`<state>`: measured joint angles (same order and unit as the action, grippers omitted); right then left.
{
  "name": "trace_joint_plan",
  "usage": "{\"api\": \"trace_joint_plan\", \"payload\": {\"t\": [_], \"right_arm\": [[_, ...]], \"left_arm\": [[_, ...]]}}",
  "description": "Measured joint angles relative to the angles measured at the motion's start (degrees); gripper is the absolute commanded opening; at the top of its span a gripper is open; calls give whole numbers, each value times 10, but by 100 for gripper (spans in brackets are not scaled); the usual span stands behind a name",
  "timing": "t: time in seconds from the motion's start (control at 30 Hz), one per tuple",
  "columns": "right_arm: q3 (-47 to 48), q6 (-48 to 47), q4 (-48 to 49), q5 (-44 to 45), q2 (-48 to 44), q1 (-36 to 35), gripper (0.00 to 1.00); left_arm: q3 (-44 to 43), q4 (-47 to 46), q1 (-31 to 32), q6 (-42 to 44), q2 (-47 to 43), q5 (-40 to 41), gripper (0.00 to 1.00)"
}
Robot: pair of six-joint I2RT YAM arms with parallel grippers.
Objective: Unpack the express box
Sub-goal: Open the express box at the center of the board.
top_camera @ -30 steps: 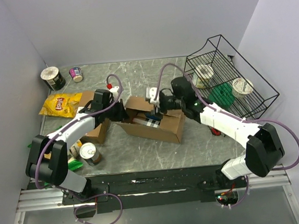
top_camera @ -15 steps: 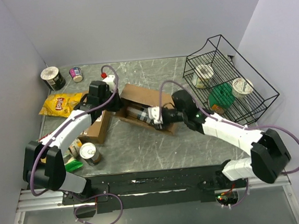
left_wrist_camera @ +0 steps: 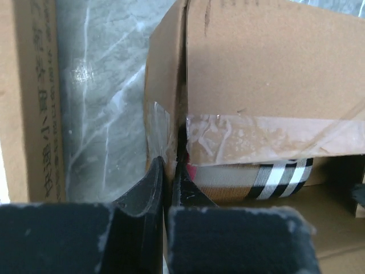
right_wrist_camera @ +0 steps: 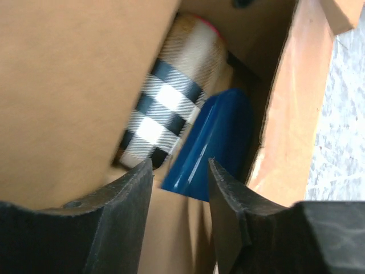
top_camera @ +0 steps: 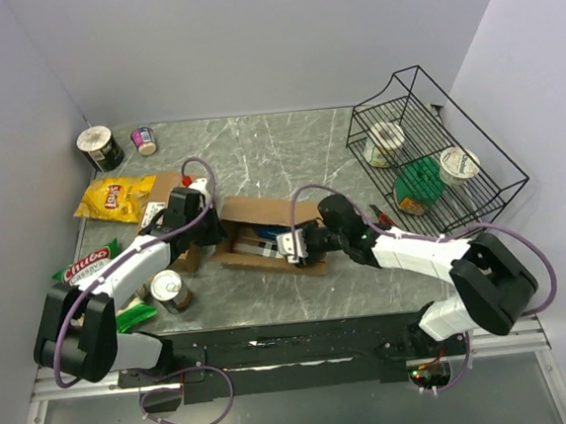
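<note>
Express box (top_camera: pixel 264 217) upright, both arms at it.
The left gripper (left_wrist_camera: pixel 169 168) was pinched tight on the box's taped wall. The right gripper (right_wrist_camera: pixel 179 171), inside the opening, stood half-open around a blue packet (right_wrist_camera: pixel 215 142); whether it had hold could not be told.

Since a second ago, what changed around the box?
The express box slid toward the bases, left end effector shut on its wall. The right end effector, open, dropped from above to its mouth. Unchanged: wire basket, chip bag.
</note>
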<state>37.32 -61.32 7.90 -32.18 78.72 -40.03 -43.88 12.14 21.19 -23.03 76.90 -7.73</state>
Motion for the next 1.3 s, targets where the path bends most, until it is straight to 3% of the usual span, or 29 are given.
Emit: {"api": "trace_joint_plan", "payload": {"t": [0.43,0.6,0.73,1.07,1.13,1.2,1.23,1.3], "right_arm": [[189,85,-156,-22,143,-25,75],[241,132,-200,-16,195,-27,75],[262,149,-212,-3,221,-28,68],[329,201,-258,45,294,-60,71],[341,217,-262,66,313,-72,65],[337,223,-256,79,313,-78,49],[333,226,-248,85,313,-80,25],[328,242,-225,99,309,-85,0]], "left_arm": [[6,-4,0,-53,-8,47,1],[6,-4,-2,-54,-8,56,1],[6,-4,-4,-59,-7,56,1],[-22,23,-12,-64,16,46,1],[-23,24,-13,-66,16,50,1],[-23,24,-16,-66,16,52,1],[-23,24,-17,-66,16,52,1],[-23,24,-17,-66,16,54,1]]}}
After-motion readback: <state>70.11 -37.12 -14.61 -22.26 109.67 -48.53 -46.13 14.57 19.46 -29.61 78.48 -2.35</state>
